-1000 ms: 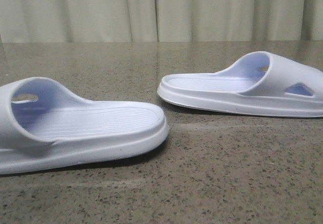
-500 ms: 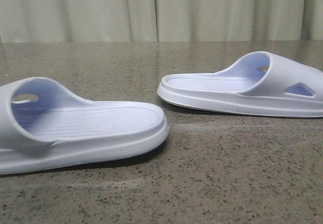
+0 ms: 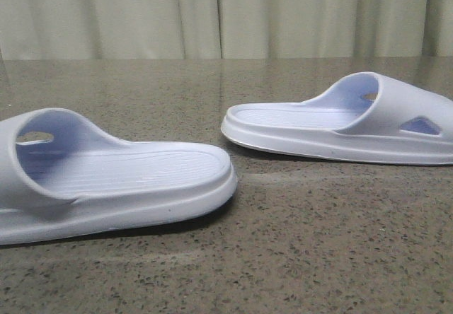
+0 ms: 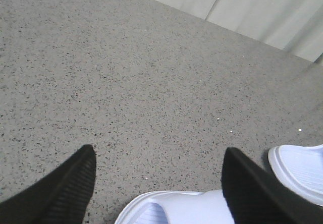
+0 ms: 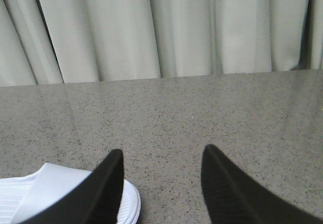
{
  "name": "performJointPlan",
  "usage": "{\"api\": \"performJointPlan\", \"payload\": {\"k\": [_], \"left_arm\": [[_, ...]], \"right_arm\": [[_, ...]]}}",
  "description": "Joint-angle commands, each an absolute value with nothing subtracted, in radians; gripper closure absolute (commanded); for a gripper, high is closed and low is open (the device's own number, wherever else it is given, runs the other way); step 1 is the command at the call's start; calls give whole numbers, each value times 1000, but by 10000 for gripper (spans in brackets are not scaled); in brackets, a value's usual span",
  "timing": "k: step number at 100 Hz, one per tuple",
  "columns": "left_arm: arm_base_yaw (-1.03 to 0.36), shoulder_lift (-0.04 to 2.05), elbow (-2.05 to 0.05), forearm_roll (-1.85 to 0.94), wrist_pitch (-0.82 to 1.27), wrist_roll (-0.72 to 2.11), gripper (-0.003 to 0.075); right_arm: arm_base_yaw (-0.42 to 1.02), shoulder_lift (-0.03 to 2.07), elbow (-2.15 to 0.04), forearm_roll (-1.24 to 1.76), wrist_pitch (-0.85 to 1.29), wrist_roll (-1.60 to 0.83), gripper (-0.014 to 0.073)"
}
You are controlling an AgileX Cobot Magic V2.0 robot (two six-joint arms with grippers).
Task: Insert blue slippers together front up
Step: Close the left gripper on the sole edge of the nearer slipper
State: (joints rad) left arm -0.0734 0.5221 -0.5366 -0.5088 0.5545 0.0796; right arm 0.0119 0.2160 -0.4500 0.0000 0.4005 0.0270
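Observation:
Two pale blue-white slippers lie flat on the speckled table. In the front view the near slipper (image 3: 120, 183) is at the left, strap at the left edge. The far slipper (image 3: 340, 123) is at the right, strap to the right. No gripper shows in the front view. In the left wrist view my left gripper (image 4: 159, 156) is open and empty, with the strap of one slipper (image 4: 192, 210) low between its fingers and the end of the other slipper (image 4: 300, 171) beside it. In the right wrist view my right gripper (image 5: 162, 156) is open and empty, with a slipper (image 5: 55, 196) partly behind one finger (image 5: 103, 188).
The grey speckled table (image 3: 318, 250) runs back to a pale curtain (image 3: 226, 13) that hangs along its far edge. The curtain also shows in the right wrist view (image 5: 161, 27).

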Motion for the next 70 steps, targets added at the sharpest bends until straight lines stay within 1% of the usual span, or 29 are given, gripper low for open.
{"api": "performJointPlan", "payload": {"k": [1, 45, 70], "left_arm": [[-71, 533, -556, -540, 498, 35, 235], [-71, 533, -360, -540, 423, -296, 237], [-71, 537, -326, -648, 415, -303, 237]], "right_arm": [[8, 235, -481, 0, 310, 20, 276], [8, 235, -481, 7, 310, 20, 276], [8, 235, -481, 7, 310, 20, 276]]}}
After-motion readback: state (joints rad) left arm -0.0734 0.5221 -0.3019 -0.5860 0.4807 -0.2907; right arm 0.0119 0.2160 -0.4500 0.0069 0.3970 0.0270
